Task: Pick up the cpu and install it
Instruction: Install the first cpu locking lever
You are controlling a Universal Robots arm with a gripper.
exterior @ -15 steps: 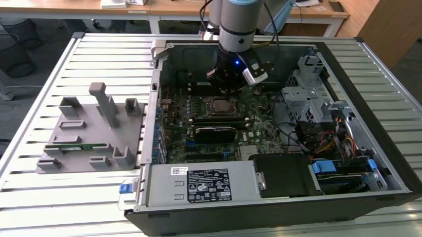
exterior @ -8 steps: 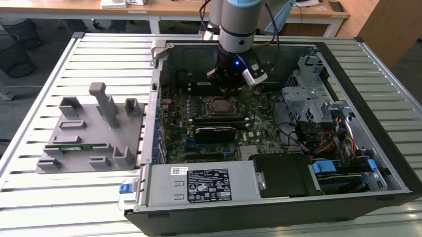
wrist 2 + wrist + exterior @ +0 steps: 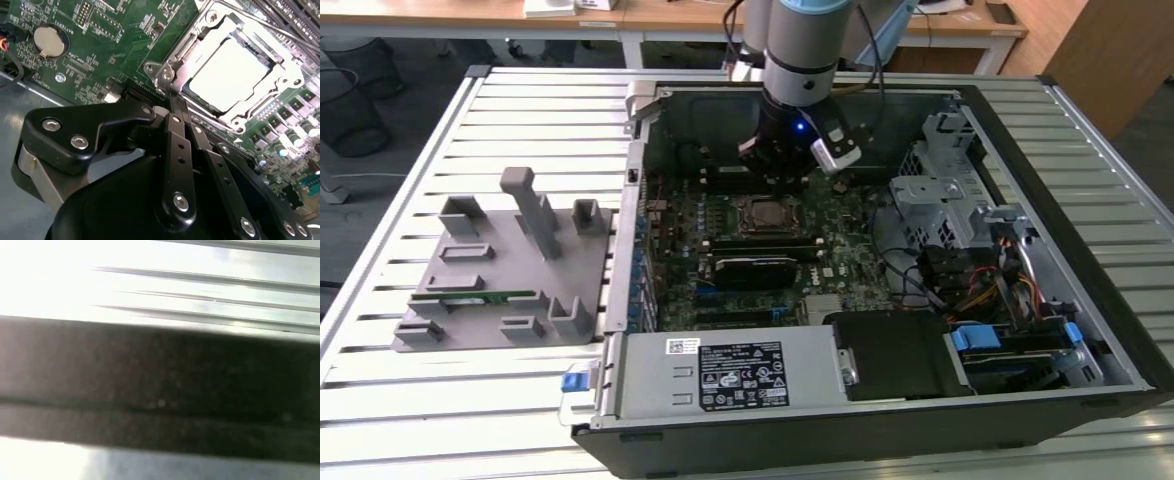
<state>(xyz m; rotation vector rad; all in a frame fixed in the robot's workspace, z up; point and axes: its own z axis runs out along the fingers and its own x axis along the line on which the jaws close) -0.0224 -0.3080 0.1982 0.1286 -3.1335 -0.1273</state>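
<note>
Pressed-together gripper (image 3: 174, 102) hovers just beside one cpu (image 3: 231, 75) seated in its socket (image 3: 165, 75).

One open computer case (image 3: 881, 400), one cpu (image 3: 231, 75), one round coin battery (image 3: 48, 41), one gray holder (image 3: 507, 270), one claw (image 3: 172, 107).

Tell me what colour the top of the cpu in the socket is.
Silvery white; the cpu shows best in the second wrist view, seated in its metal socket frame.
</note>
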